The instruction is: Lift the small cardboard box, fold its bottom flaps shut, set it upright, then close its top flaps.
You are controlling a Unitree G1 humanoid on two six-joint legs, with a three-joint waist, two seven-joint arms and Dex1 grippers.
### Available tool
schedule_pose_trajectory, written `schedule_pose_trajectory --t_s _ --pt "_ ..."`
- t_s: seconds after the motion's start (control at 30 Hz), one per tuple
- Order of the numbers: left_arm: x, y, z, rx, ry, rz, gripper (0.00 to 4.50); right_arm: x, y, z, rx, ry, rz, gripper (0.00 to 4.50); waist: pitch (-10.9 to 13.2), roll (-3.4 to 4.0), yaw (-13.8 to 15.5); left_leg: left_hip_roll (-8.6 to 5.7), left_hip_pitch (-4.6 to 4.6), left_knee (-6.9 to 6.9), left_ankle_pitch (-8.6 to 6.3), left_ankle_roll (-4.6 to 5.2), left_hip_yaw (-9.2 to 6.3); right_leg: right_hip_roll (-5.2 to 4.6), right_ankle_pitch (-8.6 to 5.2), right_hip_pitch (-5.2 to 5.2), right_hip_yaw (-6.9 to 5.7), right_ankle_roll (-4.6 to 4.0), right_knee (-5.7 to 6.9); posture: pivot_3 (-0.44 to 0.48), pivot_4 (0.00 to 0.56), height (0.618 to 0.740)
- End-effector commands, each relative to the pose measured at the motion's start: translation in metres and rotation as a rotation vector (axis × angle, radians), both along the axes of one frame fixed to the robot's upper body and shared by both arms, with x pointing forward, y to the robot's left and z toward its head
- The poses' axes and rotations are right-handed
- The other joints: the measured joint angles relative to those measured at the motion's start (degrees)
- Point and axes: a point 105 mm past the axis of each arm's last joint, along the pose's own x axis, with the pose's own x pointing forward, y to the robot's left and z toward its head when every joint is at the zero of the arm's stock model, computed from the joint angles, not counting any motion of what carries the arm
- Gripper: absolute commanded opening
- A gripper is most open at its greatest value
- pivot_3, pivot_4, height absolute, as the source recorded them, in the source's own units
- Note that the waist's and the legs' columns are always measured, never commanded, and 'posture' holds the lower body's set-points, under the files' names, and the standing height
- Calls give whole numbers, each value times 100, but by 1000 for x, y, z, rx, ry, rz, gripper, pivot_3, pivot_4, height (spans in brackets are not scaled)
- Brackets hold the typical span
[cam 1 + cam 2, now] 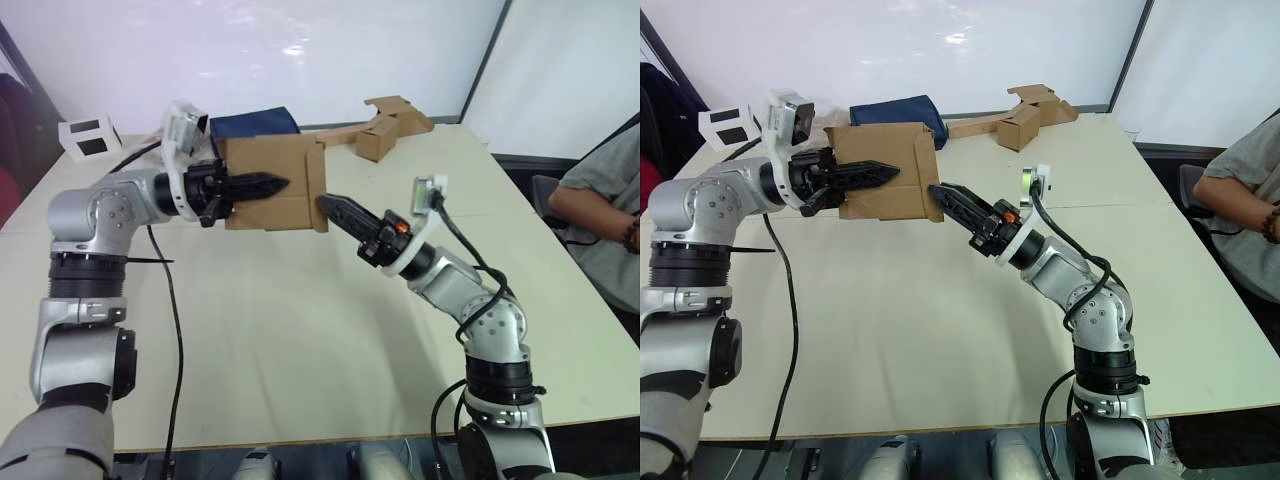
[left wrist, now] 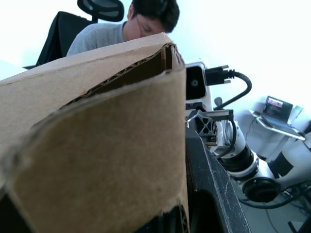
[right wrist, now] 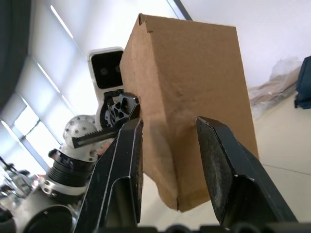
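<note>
The small cardboard box (image 1: 268, 183) is up in the air, clear of the desk (image 1: 300, 330), held out in front of the dark blue bag (image 1: 252, 124). The left gripper (image 1: 262, 185) has it: one black finger lies along the near wall, the jaws pinching that panel. From the other side comes the right gripper (image 1: 333, 208), tips right at the box's lower corner, beside the flaps (image 1: 316, 185) on that end. Its jaws are spread, the box's edge sitting in the gap between them. Back on the desk, another cardboard box (image 1: 385, 128) with a long strip lies well apart. A person (image 1: 605, 200) sits beside the desk.
</note>
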Motion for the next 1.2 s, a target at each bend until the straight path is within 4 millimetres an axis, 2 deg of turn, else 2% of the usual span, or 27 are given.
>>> schedule_pose_trajectory --t_s 0.03,0.1,0.3,0.73,0.83,0.9,0.93,0.97,1.07,1.2 --pt "-4 2 13 -17 -54 -1 0 -6 -4 8 92 9 25 1774 0 0 4 0 0 0 0 0 0 0 0 0 0 0 0 0 150 740" --pt "-4 2 13 -18 -53 0 0 -6 -3 6 98 23 26 1774 0 0 6 0 0 0 0 0 0 0 0 0 0 0 0 0 150 740" --pt "-4 2 13 -19 -53 0 0 -5 -2 -1 90 41 9 34 0 0 0 0 0 0 0 0 0 0 0 0 0 0 1 0 150 740" --pt "-3 2 13 -18 -51 6 0 5 -11 0 121 33 -64 34 0 0 2 0 0 0 0 1 0 1 0 -1 0 0 0 0 150 740" --pt "-3 2 13 -19 -50 8 0 6 -13 -1 147 57 -55 798 0 0 2 0 0 0 0 1 0 0 0 0 0 0 1 0 150 740" --pt "-3 3 13 -19 -50 9 0 11 -16 -1 195 111 -58 1473 0 0 0 0 0 0 0 1 0 0 0 0 0 0 1 0 150 740" --pt "-3 3 13 -20 -50 10 0 13 -19 -1 226 137 -56 1981 0 0 1 0 0 0 0 0 0 0 0 -1 0 0 1 0 150 740" --pt "-3 3 13 -20 -50 10 0 14 -21 0 264 161 -46 2244 0 0 3 0 0 0 0 0 0 0 0 0 0 0 2 0 150 740" --pt "-3 3 13 -22 -50 13 0 14 -25 1 313 188 -33 2244 0 0 4 0 0 0 1 -1 0 0 0 0 0 0 2 0 150 740" --pt "-2 2 13 -22 -50 12 0 8 -18 -3 293 187 -12 2244 0 1 -3 0 0 -1 0 0 0 0 0 -1 0 0 2 0 150 740"
